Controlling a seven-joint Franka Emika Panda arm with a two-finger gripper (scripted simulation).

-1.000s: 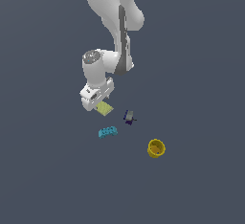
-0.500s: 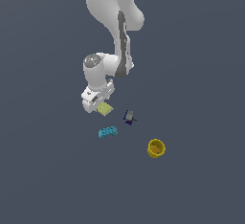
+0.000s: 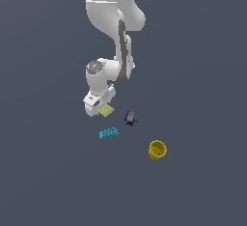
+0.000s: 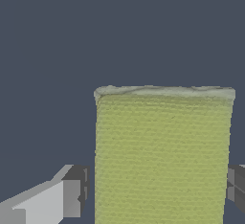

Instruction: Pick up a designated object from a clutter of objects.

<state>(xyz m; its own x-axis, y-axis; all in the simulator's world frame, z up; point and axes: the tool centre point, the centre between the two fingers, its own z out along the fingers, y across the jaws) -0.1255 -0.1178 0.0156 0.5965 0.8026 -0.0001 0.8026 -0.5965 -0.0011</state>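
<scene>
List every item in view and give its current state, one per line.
gripper: open, fingers on either side of the plate, not visibly pressing it
yellow-green square plate: lying flat between the fingers
cyan studded brick: lying free
dark purple-grey piece: lying free
yellow cup: upright, mouth up

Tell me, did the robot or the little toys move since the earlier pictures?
Hardly. The pincer eased down a tiny bit over the yellow-green square plate, which now sits between its fingers; whether they touch it yet is unclear. The plate, cyan brick, dark purple piece and yellow cup stayed where they were.
</scene>
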